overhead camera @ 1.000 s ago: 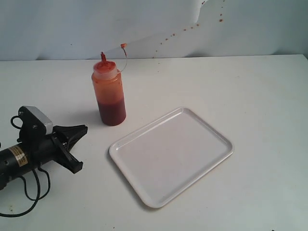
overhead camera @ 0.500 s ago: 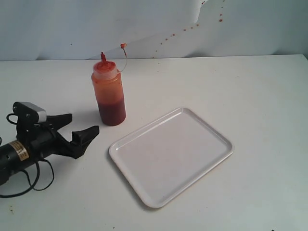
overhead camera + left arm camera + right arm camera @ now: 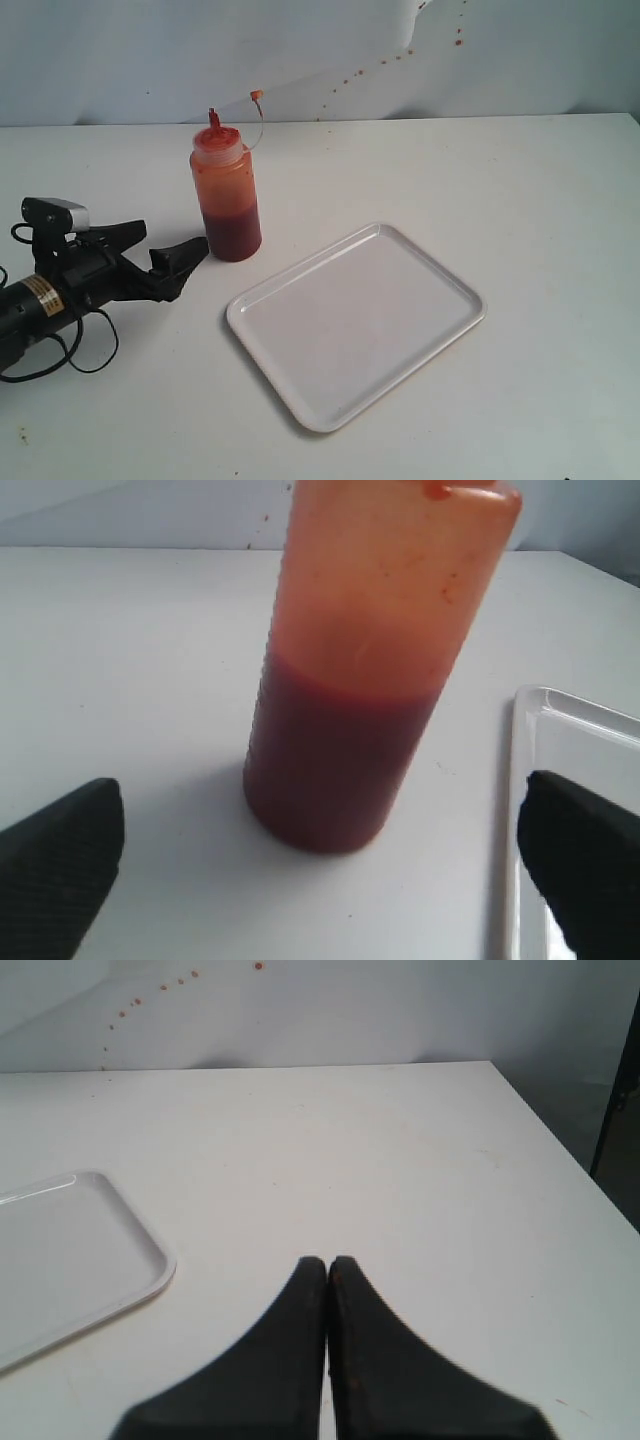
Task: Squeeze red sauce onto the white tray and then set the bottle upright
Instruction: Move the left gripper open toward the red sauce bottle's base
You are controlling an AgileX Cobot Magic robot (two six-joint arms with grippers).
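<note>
The bottle (image 3: 226, 195) stands upright on the table, translucent orange with a red nozzle cap and its tethered tip cap off; dark red sauce (image 3: 233, 232) fills its lower part. It looms close in the left wrist view as bottle (image 3: 370, 660). My left gripper (image 3: 165, 248) lies low to the bottle's left, open wide, fingertips a little short of the bottle, nothing between them. The white tray (image 3: 262, 300) lies to the right of the bottle, with no sauce on it; its rim (image 3: 150, 1275) shows in the right wrist view. My right gripper (image 3: 327, 1262) is shut on nothing, outside the exterior view.
Small red specks (image 3: 383, 62) dot the back wall. The left arm's black cable (image 3: 75, 355) loops on the table at the left edge. The table's right edge (image 3: 570, 1155) drops off beyond the right gripper.
My left gripper has opened from shut to wide, turned, and moved a little away from the exterior camera. Bottle and tray have not moved.
</note>
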